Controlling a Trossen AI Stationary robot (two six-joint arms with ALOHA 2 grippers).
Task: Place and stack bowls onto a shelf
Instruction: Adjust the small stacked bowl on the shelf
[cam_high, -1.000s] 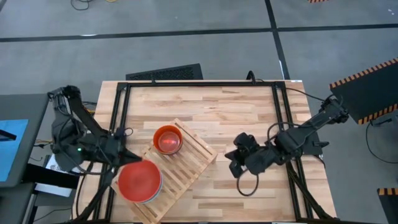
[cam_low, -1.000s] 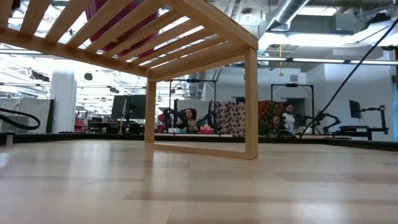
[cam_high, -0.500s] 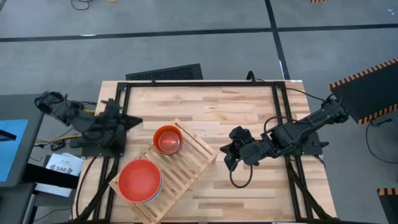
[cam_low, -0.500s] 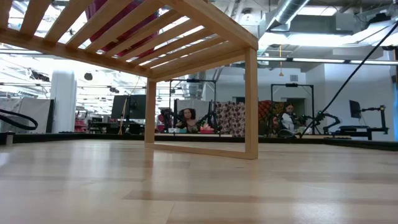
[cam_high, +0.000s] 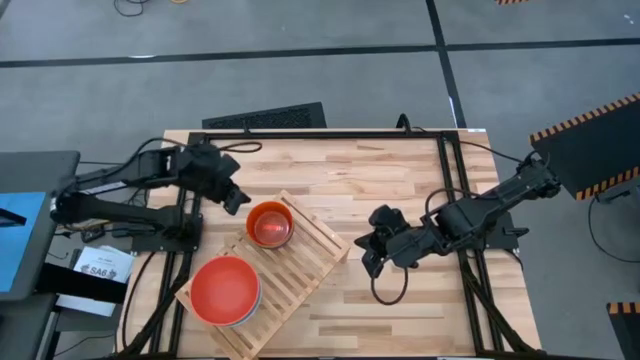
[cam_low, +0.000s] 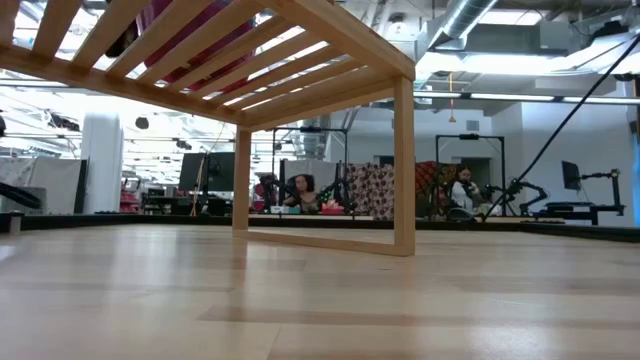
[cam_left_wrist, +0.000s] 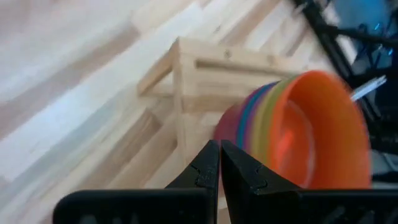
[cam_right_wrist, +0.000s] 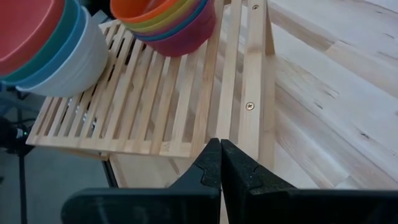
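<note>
Tabletop (cam_high: 400, 175): plank surface, no loose bowls in view. Shelf (cam_high: 300, 265): slatted rack lying between the two sets of jaws, nearer the left. Large stack (cam_high: 226, 291), red on top: on the shelf's end well clear of both jaws. Small stack (cam_high: 269, 224), orange on top: on the shelf, just beside the left jaws (cam_high: 232, 196), which are clenched and empty. Right jaws (cam_high: 369, 256): clenched, empty, just off the shelf's other end. Judged status: stacking appears finished; nothing visibly remains.
</note>
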